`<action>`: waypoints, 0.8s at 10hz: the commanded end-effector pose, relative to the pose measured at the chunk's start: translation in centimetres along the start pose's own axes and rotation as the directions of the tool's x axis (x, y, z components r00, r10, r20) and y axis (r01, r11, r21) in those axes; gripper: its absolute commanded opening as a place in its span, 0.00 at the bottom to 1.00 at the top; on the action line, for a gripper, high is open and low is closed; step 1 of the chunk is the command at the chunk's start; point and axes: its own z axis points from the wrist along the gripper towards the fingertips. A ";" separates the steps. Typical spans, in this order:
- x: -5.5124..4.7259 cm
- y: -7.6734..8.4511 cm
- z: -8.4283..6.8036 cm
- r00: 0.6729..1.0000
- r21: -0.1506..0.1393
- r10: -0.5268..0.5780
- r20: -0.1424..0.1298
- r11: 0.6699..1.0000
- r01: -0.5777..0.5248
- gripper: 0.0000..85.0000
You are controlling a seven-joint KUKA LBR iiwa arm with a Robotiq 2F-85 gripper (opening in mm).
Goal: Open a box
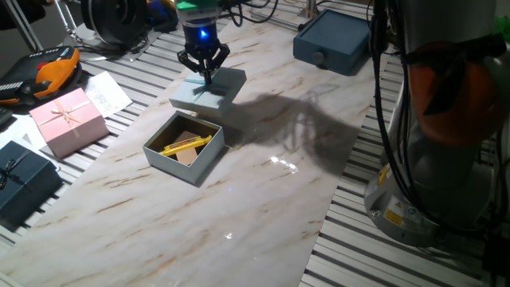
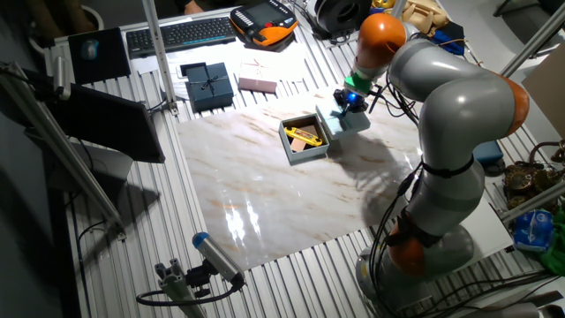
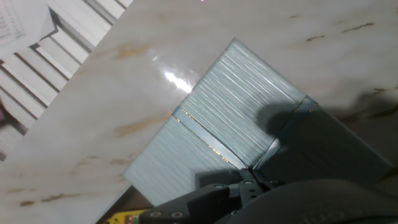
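The pale blue box (image 1: pixel 185 151) stands open on the marble board, its brown inside showing with a yellow object (image 1: pixel 185 145) lying in it. It also shows in the other fixed view (image 2: pixel 303 141). Its lid (image 1: pixel 209 92) hangs tilted just behind the box, lifted off the board. My gripper (image 1: pixel 206 70) holds the lid, its fingers closed where the thin ribbons cross. The hand view shows the lid top (image 3: pixel 242 112), with the fingertips (image 3: pixel 214 194) together at the bottom edge.
A pink ribboned box (image 1: pixel 68 119) and a dark navy box (image 1: pixel 24 182) sit at the left edge. A paper sheet (image 1: pixel 107 92) lies near them. A blue-grey case (image 1: pixel 331 40) is at the back right. The arm's base (image 1: pixel 434 143) stands at the right.
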 end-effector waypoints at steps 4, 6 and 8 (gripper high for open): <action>-0.8 -1.2 1.3 0.999 -0.012 0.024 0.027 1.000 -0.024 0.00; -1.2 -1.5 2.2 1.000 -0.028 0.009 0.028 1.000 -0.009 0.00; -1.4 -1.4 2.9 1.000 -0.033 0.006 0.031 0.999 -0.005 0.00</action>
